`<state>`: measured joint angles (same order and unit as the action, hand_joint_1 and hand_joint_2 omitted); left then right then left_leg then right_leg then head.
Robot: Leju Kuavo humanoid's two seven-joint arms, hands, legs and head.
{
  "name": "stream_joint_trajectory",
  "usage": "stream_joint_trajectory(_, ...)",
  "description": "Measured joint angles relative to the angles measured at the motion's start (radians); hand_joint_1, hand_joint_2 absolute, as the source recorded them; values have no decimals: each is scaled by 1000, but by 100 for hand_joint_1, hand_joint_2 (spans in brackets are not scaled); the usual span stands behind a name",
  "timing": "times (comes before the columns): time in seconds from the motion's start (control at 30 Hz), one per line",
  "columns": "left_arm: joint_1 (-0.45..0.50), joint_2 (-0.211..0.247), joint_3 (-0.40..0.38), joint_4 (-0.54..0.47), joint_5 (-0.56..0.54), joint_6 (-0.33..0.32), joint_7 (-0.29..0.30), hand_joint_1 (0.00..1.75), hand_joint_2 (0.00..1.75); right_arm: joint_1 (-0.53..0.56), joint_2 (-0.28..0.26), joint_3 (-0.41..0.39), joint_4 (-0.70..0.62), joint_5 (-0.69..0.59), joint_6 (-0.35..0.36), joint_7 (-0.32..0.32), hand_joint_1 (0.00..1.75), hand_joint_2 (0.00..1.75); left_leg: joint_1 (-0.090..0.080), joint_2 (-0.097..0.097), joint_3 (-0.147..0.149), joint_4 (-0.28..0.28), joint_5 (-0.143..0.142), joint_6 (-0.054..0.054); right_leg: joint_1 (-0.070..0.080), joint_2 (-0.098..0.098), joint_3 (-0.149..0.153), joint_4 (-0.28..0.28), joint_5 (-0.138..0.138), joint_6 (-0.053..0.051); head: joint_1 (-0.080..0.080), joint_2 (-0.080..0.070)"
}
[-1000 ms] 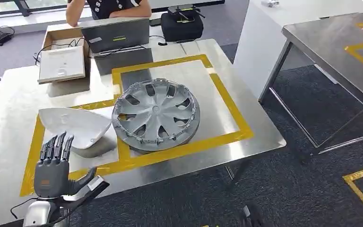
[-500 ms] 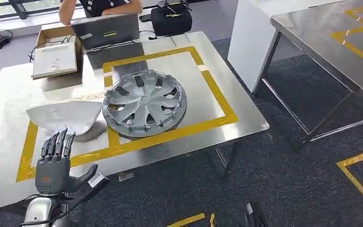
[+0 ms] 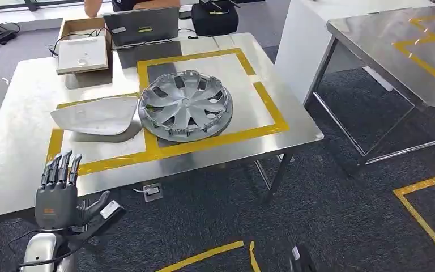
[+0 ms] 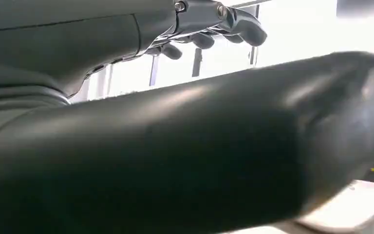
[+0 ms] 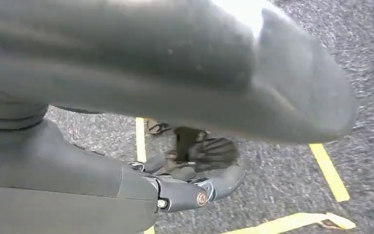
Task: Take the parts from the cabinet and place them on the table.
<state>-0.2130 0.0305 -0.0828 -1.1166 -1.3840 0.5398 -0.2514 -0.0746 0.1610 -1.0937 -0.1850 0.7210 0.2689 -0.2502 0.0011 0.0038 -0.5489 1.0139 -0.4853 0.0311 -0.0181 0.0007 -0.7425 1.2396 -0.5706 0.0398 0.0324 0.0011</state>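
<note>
hubcap [image 3: 186,107]: silver, multi-spoke, flat on table [image 3: 294,122] | left hand [image 3: 59,195]: fingers spread, empty | right hand [image 5: 195,185]: fingers' state unclear

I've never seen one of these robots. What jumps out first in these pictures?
A big silver hubcap lies inside the yellow tape frame on the steel table, with a white mirror cover just beside it. In the foreground the robot's dark left hand hangs open, fingers spread, holding nothing.

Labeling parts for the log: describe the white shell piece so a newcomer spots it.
On the steel table, look inside the yellow tape outline. The white shell lies in its left section, beside the wheel cover: smooth, solid and pointed, while the cover is round, grey and spoked.
</note>
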Motion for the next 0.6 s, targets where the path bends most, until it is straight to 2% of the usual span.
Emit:
stream_joint_trajectory(0.03, 0, 0, 0, 0, -1, -2, 0, 0, 0, 0, 0, -1, 0, 0, 0, 0, 0, 0, -3, 0, -15, 2, 10, 1, 1, 0, -11, 63, -21, 0, 0, 0)
stream_joint_trajectory(0.07, 1, 0, 0, 0, -1, -2, 2, 0, 0, 0, 0, -1, 0, 0, 0, 0, 0, 0, -5, 1, -30, 5, 20, 2, 2, 0, -7, 93, -15, -2, 0, 0)
stream_joint_trajectory(0.1, 2, 0, 0, 0, -1, -4, 4, 0, 0, 0, 0, -2, 0, 0, 0, 1, 0, 0, -7, 1, -45, 8, 29, 2, 5, 0, 20, 79, 12, -7, 0, 0)
stream_joint_trajectory(0.13, 2, 0, 0, 0, -1, -7, 8, 0, 0, 0, 0, -2, 0, 0, 0, 2, 0, 0, -9, 1, -58, 11, 36, 1, 9, 0, 64, 28, 45, -13, 0, 0)
stream_joint_trajectory(0.17, 2, 0, 2, 0, -1, -7, 11, 0, 0, 0, 0, -2, 0, 0, 0, 2, 0, 0, -11, 0, -69, 14, 44, -1, 13, 0, 128, -56, 72, -23, 0, 0)
stream_joint_trajectory(0.2, 1, 0, 5, 0, -2, -8, 12, 0, 0, -2, 0, -2, 0, -1, 0, 2, 0, 0, -10, 1, -74, 16, 51, -2, 21, 2, 198, -152, 70, -35, 0, 0)
stream_joint_trajectory(0.23, 2, 1, 6, 0, -2, -8, 13, 0, 0, -3, 0, -2, 0, -2, -1, 2, 0, 0, -15, 2, -81, 16, 58, -9, 26, 1, 244, -230, 34, -49, -1, 0)
stream_joint_trajectory(0.27, 2, 2, 7, 0, -2, -9, 14, 0, 0, -3, 3, -2, 0, -3, -1, 2, 0, 0, -11, 3, -79, 11, 66, -14, 29, 1, 238, -226, 43, -45, -1, 0)
stream_joint_trajectory(0.33, 2, 2, 8, 0, -2, -10, 15, 0, 0, -3, 3, -3, 0, -5, -2, 3, 0, 0, -7, 3, -82, 6, 84, -25, 35, 1, 230, -233, 54, -54, 3, 0)
stream_joint_trajectory(0.37, 4, 2, 8, 0, -2, -11, 15, 0, 0, -2, 4, -3, 0, -3, -5, 3, 0, 0, -11, 2, -85, 3, 93, -32, 27, 0, 225, -245, 69, -61, 3, 0)
stream_joint_trajectory(0.4, 5, 8, 11, 0, -2, -11, 17, 0, 0, -3, 11, -3, 1, 3, -7, 5, 0, 0, -9, -2, -91, 13, 73, -36, 21, -8, 223, -252, 82, -62, 4, 0)
stream_joint_trajectory(0.43, 3, 8, 13, 0, -2, -17, 18, 0, 0, -4, 10, -3, 1, 8, -8, 6, 0, 0, -9, -4, -107, 44, 25, -43, 19, -6, 212, -255, 93, -71, 0, 0)
stream_joint_trajectory(0.5, 2, 9, 14, 2, -2, -24, 19, 0, 0, -5, 11, -3, 1, 19, -9, 8, 0, 0, -1, -4, -146, 190, -90, -54, 17, -7, 186, -254, 113, -73, 0, 0)
stream_joint_trajectory(0.53, 3, 9, 14, 4, -2, -28, 19, 0, 0, -4, 11, -3, 1, 22, -9, 8, 0, 0, 2, -4, -164, 268, -125, -60, 16, -8, 172, -253, 124, -71, 0, 0)
stream_joint_trajectory(0.57, 3, 9, 14, 6, -2, -29, 20, 0, 0, -4, 12, -3, 1, 23, -9, 8, 0, 0, 5, -4, -168, 313, -126, -63, 14, -9, 156, -251, 134, -69, 0, 0)
stream_joint_trajectory(0.6, 3, 9, 14, 8, -2, -29, 21, 0, 0, -4, 13, -3, 1, 23, -9, 8, 0, 0, 8, -4, -152, 313, -102, -67, 12, -10, 142, -248, 143, -66, 0, 0)
